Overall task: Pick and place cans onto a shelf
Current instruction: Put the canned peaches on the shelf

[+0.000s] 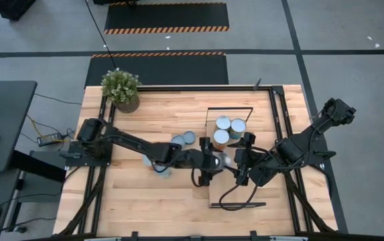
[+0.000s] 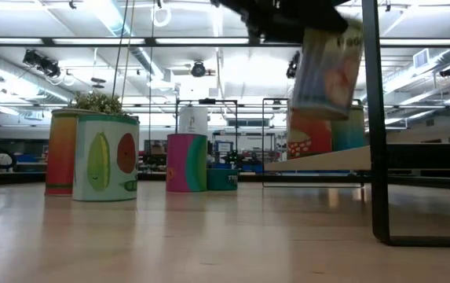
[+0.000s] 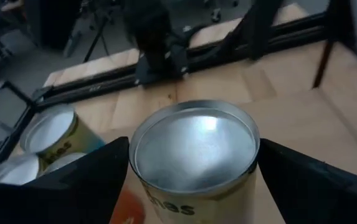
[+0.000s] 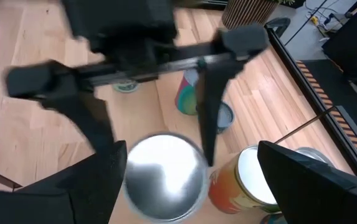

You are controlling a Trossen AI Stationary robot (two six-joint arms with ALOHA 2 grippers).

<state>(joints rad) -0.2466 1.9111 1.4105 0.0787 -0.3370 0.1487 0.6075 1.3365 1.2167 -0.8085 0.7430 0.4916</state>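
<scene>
At the near end of the scene, the shelf is seen lying lengthwise on the right half of the table, and its near part is bare. Just beyond that bare part, over the middle of the shelf, the two grippers are brought together from opposite sides. The left gripper is reached in from the left, and its fingers are clamped on the sides of the held can, whose shiny round top is turned upward. In the low view this can is shown lifted clear of the board and slightly tilted. The right gripper is placed just to the right of it, facing the left one; its fingers are spread wide apart on either side of the can, and whether it is touched by them cannot be told. Farther back and to the left, the loose cans are stood upright on the tabletop, close to the left arm. On the far end of the shelf, the shelved cans are grouped closely, three in number. At the far left corner of the table, a potted plant is set.
</scene>
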